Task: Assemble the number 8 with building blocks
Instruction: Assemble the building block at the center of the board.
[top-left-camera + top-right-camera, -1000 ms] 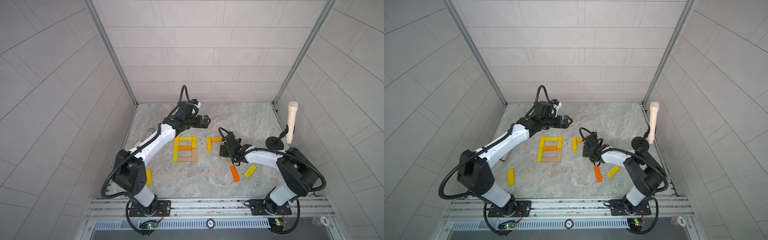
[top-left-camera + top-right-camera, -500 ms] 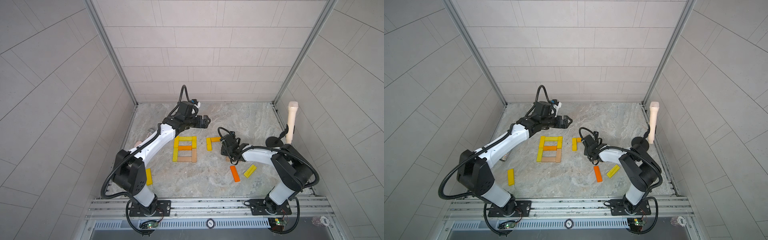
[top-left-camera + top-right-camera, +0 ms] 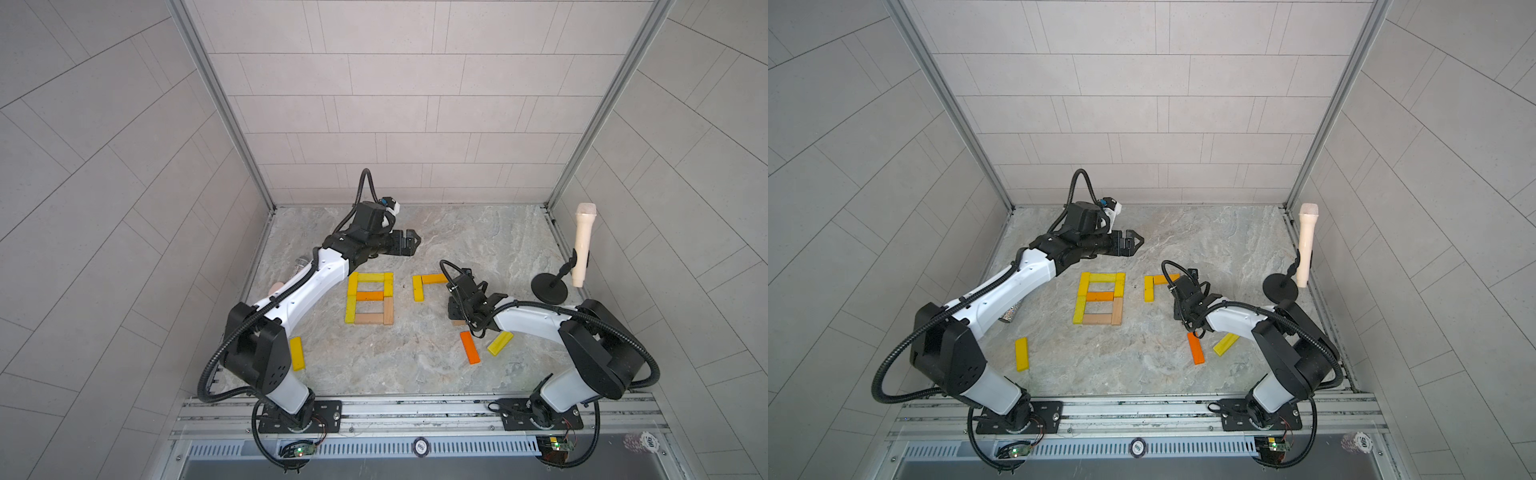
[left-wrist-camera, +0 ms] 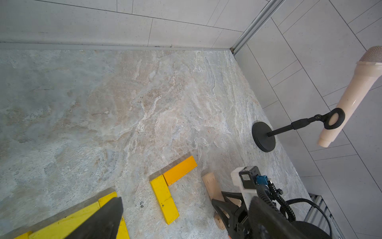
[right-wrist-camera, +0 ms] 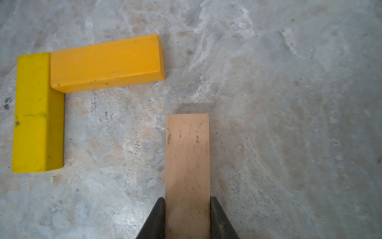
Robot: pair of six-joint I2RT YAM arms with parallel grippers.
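Note:
Several yellow, orange and tan building blocks form a figure 8 (image 3: 370, 298) (image 3: 1099, 298) flat on the stone floor. To its right a yellow block (image 3: 417, 288) (image 5: 37, 111) and an orange-yellow block (image 3: 435, 278) (image 5: 106, 63) make a corner. My right gripper (image 3: 457, 311) (image 5: 187, 201) is shut on a tan block (image 5: 187, 157) (image 4: 210, 182) lying just right of that corner. My left gripper (image 3: 409, 243) (image 3: 1133, 243) hovers open and empty behind the 8. Loose blocks lie apart: yellow (image 3: 297, 353), orange (image 3: 470, 347), yellow (image 3: 500, 343).
A cream microphone (image 3: 583, 245) leans on a black stand (image 3: 549, 287) by the right wall. A glittery silver microphone (image 3: 1011, 312) and a pink oval (image 3: 275, 286) lie under my left arm near the left wall. Walls close three sides.
My right gripper has closed its jaws onto the tan block. The left arm and the laid blocks have not moved.

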